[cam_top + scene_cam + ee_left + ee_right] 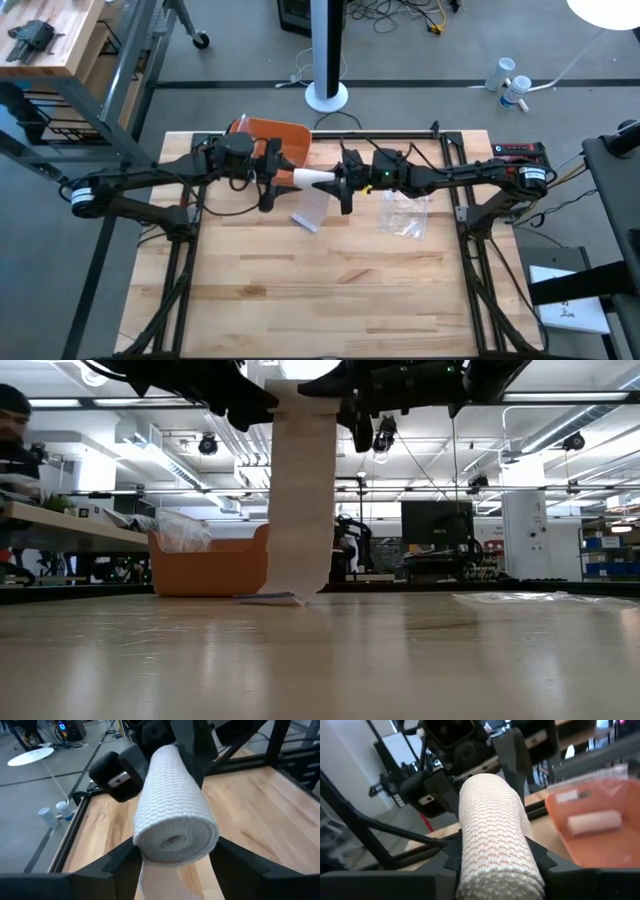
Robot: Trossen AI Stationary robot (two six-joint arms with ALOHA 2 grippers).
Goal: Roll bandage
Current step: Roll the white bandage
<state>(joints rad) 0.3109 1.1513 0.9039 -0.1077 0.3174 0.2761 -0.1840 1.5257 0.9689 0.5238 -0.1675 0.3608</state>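
While both hands (300, 180) grasp the bandage (312, 179), its tail's (300, 500) end is unclear.

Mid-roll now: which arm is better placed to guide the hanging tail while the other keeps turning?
Neither clearly. Both the left pincer and the right pincer clamp opposite ends of the white woven bandage roll, whose loose tail hangs to the wooden table. Freeing either risks dropping it.

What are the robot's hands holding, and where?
Both hold the rolled bandage up in the air: the left gripper at one end, the right gripper at the other. Its loose tail hangs down.
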